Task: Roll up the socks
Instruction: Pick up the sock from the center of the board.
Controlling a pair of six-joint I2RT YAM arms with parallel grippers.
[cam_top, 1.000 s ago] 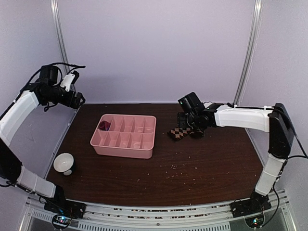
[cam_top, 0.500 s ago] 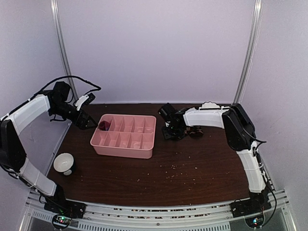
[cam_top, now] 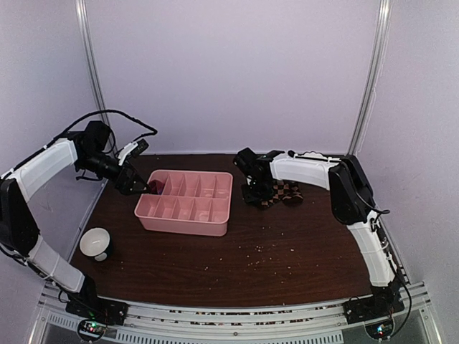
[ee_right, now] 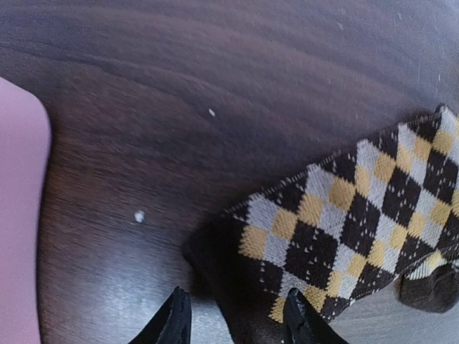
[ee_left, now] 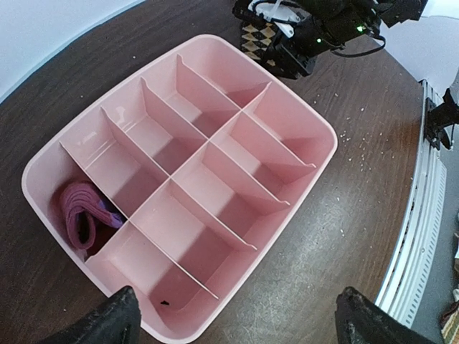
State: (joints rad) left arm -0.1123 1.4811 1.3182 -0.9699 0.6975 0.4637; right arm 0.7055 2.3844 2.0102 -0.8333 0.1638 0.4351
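Beside the pink divided tray (ee_right: 18, 215), on the dark table (ee_right: 215, 72), the right gripper (ee_right: 237, 322), the nearer one, hangs half-spread astride the dark end of the checkered sock (ee_right: 344, 215), not yet pinching; its length runs ahead and rightward.

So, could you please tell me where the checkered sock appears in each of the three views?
Top external: checkered sock right of centre, beside the pink tray.
Left wrist: sock at the top edge, beyond the tray, partly hidden.
Right wrist: sock at lower right.
Shared landmark: the pink tray, a sliver at left in the right wrist view.
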